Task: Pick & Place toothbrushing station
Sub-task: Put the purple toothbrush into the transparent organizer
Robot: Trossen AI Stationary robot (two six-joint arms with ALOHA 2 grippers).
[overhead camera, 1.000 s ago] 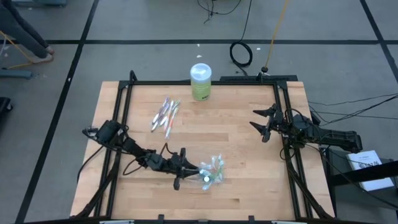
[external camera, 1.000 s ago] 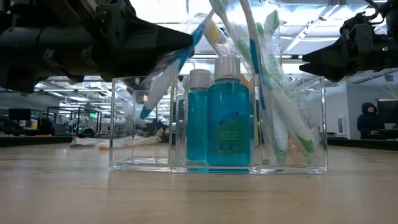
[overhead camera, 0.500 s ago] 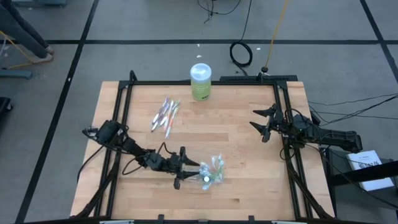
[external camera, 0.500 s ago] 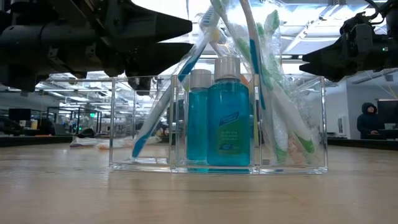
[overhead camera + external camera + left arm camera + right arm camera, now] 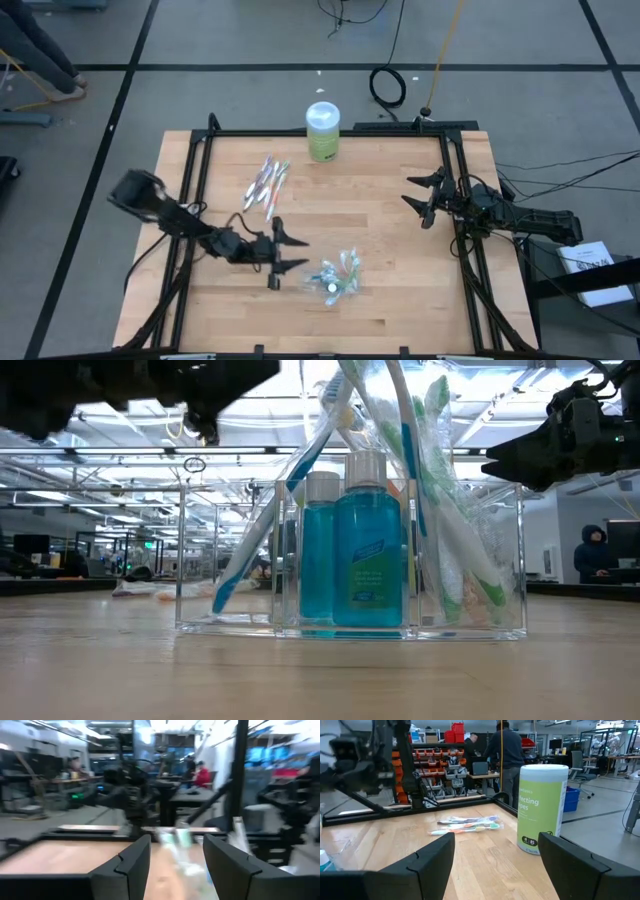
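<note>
A clear plastic organiser [image 5: 338, 275] stands on the wooden table near its front edge. In the low view [image 5: 350, 555] it holds two blue bottles with white caps [image 5: 352, 545] in its middle compartment and several toothbrushes [image 5: 440, 510] leaning in its side compartments. A blue-and-white toothbrush [image 5: 268, 525] leans in the left compartment, one end on the floor. More toothbrushes [image 5: 265, 186] lie loose at the far left. My left gripper [image 5: 300, 252] is open and empty, left of the organiser and above it [image 5: 215, 390]. My right gripper [image 5: 412, 192] is open and empty at the right.
A green-and-white wipes canister [image 5: 322, 131] stands at the table's far edge, also in the right wrist view [image 5: 542, 810]. A black frame [image 5: 300, 133] runs round the table. Bare wood lies between the organiser and the right arm.
The blue-and-white toothbrush has dropped into the organiser's left compartment and come to rest leaning there. My left gripper has then risen and drawn back toward the table's left edge, away from the organiser.
</note>
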